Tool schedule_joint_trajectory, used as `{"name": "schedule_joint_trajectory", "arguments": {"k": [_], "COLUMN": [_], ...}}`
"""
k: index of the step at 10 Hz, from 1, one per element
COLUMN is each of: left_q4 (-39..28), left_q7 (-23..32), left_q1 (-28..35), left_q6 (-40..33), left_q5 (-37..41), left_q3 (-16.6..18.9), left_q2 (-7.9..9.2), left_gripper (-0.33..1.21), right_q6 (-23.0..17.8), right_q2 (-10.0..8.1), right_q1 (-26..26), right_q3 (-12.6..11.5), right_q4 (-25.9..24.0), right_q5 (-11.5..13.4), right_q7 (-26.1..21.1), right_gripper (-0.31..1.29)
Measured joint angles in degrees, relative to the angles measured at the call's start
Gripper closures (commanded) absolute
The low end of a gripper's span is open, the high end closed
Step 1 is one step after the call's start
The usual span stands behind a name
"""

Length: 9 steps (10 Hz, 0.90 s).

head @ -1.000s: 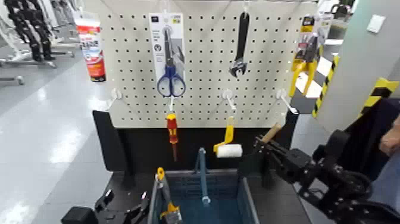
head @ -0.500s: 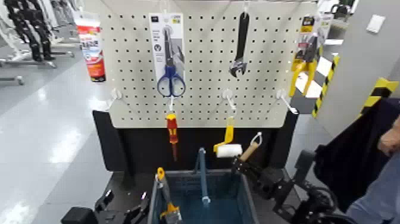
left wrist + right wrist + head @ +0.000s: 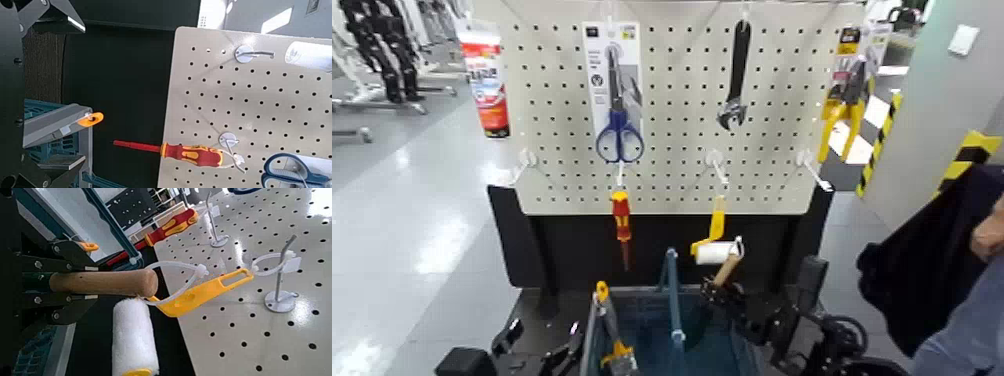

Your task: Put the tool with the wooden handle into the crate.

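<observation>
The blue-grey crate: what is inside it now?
In the crate lies a yellow-handled tool, leaning up. The crate's near part is cut off, so more cannot be told.

open basket (image 3: 652, 325) right of the orange-handled tool (image 3: 609, 318), blue hoop handle (image 3: 673, 290) standing across its middle, roller (image 3: 717, 253) and screwdriver (image 3: 622, 225) hanging beyond

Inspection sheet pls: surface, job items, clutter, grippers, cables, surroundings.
Surface: light pegboard above black panel
Job items: wooden-handled tool in right gripper; crate below, containing a yellow-orange-handled tool
Clutter: scissors, wrench, screwdriver, paint roller, pliers hanging
Grippers: right, shut on handle, above crate; left left of crate, idle
Cables: nothing seen
Surroundings: person's hand at right
</observation>
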Motion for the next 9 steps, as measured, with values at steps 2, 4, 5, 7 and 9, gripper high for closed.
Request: {"name": "schedule_joint_trajectory", "arguments": {"k": [2,4,5,7,9], "left_q4": [0.0,0.0,0.0,0.0,0.1], "left_q7": [-0.1,-0.1,-0.2,-0.2,-0.2], "left_q1": [-0.1,-0.2,-0.3,-0.4,-0.4], "left_q6": [0.0,0.0,0.0,0.0,0.0], "left_q5": [0.0,0.0,0.0,0.0,0.0], "left_q3": [0.0,-0.1,-0.1,0.0,-0.1], "left_q2": [0.05,0.16,0.17,0.17,0.18], "left_gripper": [0.15,0.15,0.15,0.15,0.15], "right_q6": [1.0,2.0,2.2,3.1,3.7], "right_q2": [-0.11,-0.28,-0.34,-0.44,-0.58], "right_q1": [-0.4,-0.6,-0.6,-0.9,-1.1], "right_q3": [0.8,1.3,1.3,1.1,0.6], "right_q4": [0.1,0.0,-0.1,-0.3,-0.6], "right_q5": [0.4,0.9,1.1,1.4,1.9], "right_q7": [0.0,0.2,0.3,1.8,2.6], "right_gripper": [1.21,0.94,0.80,0.09,0.05]}}
